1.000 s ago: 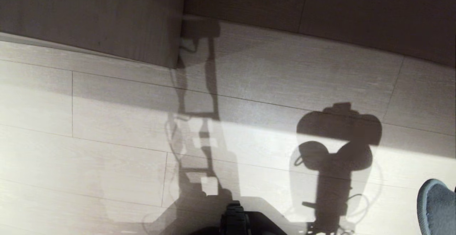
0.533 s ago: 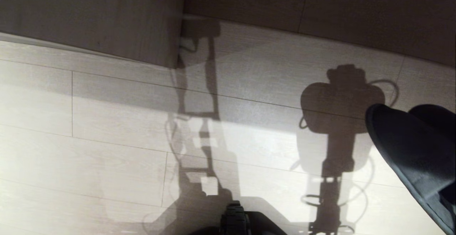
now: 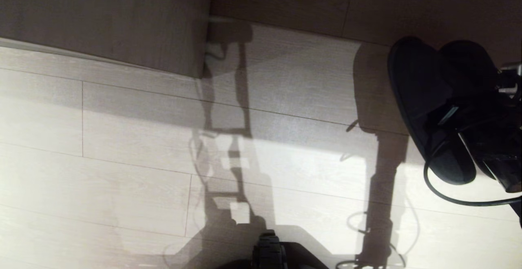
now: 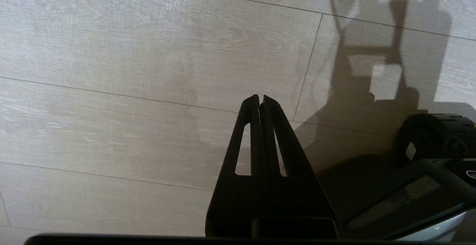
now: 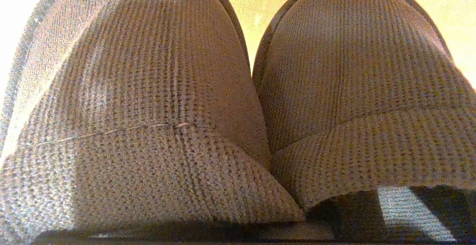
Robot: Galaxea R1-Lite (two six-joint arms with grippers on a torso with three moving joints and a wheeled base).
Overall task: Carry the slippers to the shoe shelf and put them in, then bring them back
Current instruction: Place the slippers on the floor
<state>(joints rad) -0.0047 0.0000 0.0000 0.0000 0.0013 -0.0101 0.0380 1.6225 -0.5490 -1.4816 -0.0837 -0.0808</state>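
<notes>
At far right, the right gripper [image 3: 461, 118] pinches the slippers [image 3: 424, 97], toes pointing away.

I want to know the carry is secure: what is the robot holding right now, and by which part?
The right gripper holds both slippers together, apparently near the toe-band openings; the exact contact is hidden. The left gripper is shut and holds nothing.

The right gripper [image 3: 469, 118] is mostly hidden among the slippers [image 3: 424, 101], its fingertips unseen, and the head view's right edge crops its arm. In the right wrist view the slippers [image 5: 238, 107] fill the picture, their heels cut off, hiding the fingers.
</notes>
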